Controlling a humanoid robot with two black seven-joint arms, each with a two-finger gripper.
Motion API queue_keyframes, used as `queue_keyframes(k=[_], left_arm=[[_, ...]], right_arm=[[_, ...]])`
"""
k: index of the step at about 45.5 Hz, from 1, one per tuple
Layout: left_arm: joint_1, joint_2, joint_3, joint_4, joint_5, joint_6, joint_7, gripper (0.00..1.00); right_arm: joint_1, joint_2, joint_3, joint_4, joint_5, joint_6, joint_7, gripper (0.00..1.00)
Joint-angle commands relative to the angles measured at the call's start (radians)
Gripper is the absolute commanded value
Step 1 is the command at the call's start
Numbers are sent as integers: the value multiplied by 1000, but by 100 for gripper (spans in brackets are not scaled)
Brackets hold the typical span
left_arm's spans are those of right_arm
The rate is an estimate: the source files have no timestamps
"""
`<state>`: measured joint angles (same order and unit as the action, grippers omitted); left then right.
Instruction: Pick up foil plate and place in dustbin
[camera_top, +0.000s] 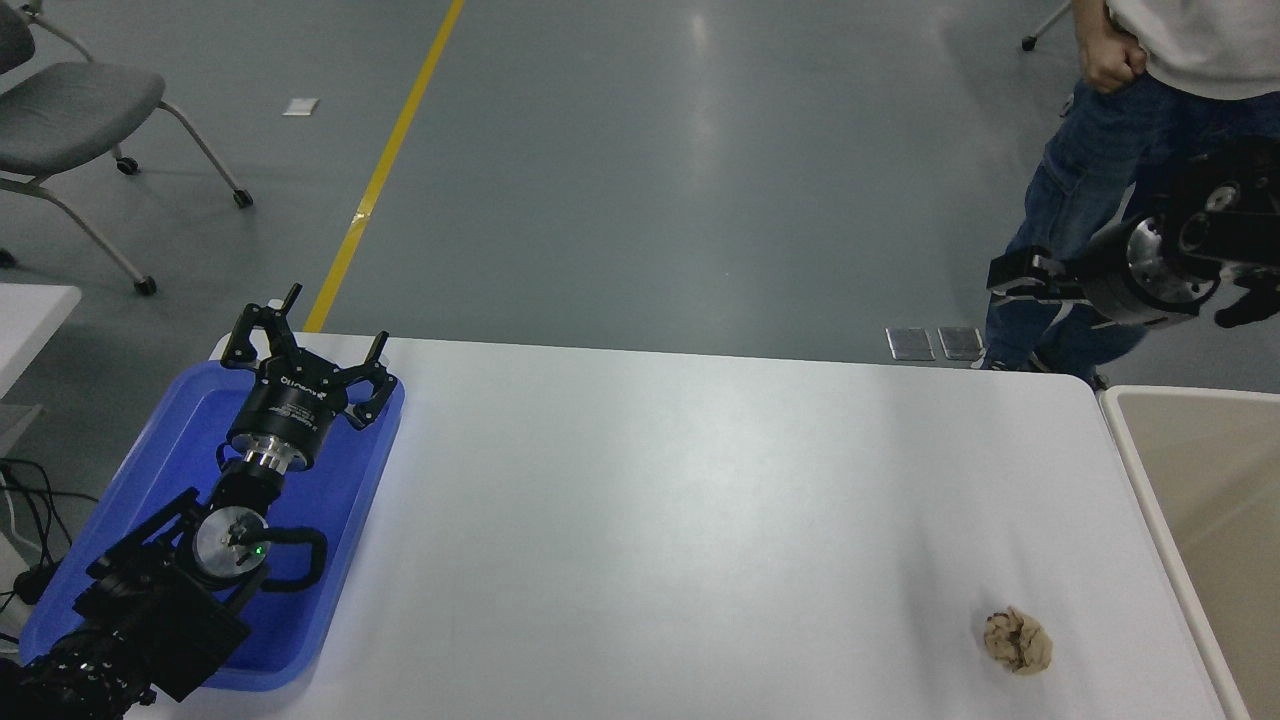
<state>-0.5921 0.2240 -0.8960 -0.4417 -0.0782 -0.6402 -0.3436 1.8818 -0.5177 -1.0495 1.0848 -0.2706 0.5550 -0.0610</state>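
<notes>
My left end effector (305, 335) rests parked over the blue tray (180, 450) at the near left of the white desk (650, 500), its fingers spread wide and holding nothing. My right arm comes in from the right edge, raised above the floor beyond the desk's far right corner, with my right end effector (1010, 278) pointing left; I see only a dark stub of its fingers against a person's jeans and cannot tell whether they are wide or narrow. I see nothing in it. The dustbin (1125, 440) stands just beside the desk's right end, its off-white rim showing along the edge and its tan inside cut off by the picture's border. The foil plate does not appear in this view. A small crumpled tan paper ball (1017, 641) lies on the desk near the right front, close to the dustbin. A person (1150, 90) in blue jeans stands behind my right arm.
</notes>
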Motion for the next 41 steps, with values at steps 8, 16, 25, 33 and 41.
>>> queue_keyframes(k=[8, 16, 25, 33, 41], left_arm=[[0, 0, 0, 0, 0, 0, 0, 100], [0, 0, 0, 0, 0, 0, 0, 100], [0, 0, 0, 0, 0, 0, 0, 100], [0, 0, 0, 0, 0, 0, 0, 100], [0, 0, -1, 0, 0, 0, 0, 100]], right_arm=[[115, -1, -7, 72, -30, 230, -2, 100], [137, 2, -7, 84, -74, 230, -2, 100], [143, 7, -6, 86, -76, 230, -2, 100], [138, 4, -6, 84, -78, 230, -2, 100], [131, 7, -4, 84, -78, 230, -2, 100]])
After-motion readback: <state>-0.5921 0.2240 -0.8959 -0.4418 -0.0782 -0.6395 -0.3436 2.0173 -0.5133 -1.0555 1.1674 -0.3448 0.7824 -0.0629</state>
